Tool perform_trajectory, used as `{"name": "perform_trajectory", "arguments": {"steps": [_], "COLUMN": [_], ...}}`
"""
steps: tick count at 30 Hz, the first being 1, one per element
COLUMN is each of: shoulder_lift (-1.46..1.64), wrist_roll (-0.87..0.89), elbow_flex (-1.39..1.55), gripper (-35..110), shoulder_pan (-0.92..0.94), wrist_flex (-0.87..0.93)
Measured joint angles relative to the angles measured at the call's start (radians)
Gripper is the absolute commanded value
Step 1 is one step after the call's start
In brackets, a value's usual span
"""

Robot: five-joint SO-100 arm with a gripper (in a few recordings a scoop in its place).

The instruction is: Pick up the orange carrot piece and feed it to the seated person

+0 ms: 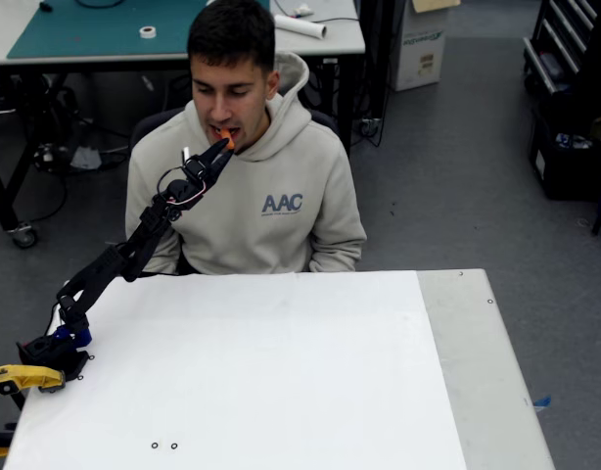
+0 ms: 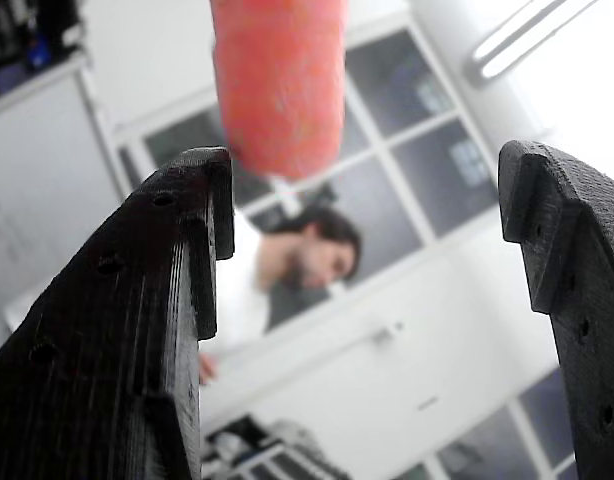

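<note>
The seated person in a beige hoodie sits behind the white table, facing it with the mouth open. The orange carrot piece is at the person's lips. My black gripper reaches up from the table's left edge to the mouth, just below the carrot. In the wrist view the gripper is open, its two black fingers wide apart. The carrot piece hangs blurred at the top, just beyond the left fingertip, and neither finger presses on it.
A yellow clamp holds my arm's base at the table's left edge. A grey strip runs along the table's right side. Behind the person stands a desk with a teal mat. Another person shows blurred far off in the wrist view.
</note>
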Motion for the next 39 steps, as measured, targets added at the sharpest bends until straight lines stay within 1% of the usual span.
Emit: {"name": "perform_trajectory", "arguments": {"steps": [4,7,13,17,28,32,39], "shoulder_lift": [0.0,0.0,0.0,0.0,0.0,0.008,0.195], "wrist_roll": [0.0,0.0,0.017,0.018,0.018,0.018,0.044], "elbow_flex": [0.0,0.0,0.0,0.0,0.003,0.112,0.528], "gripper": [20,17,-4,-1,-2,-2,-2], "shoulder_pan": [0.035,0.078,0.078,0.094,0.106,0.132,0.161], "wrist_flex": [0.0,0.0,0.002,0.002,0.002,0.002,0.002]}}
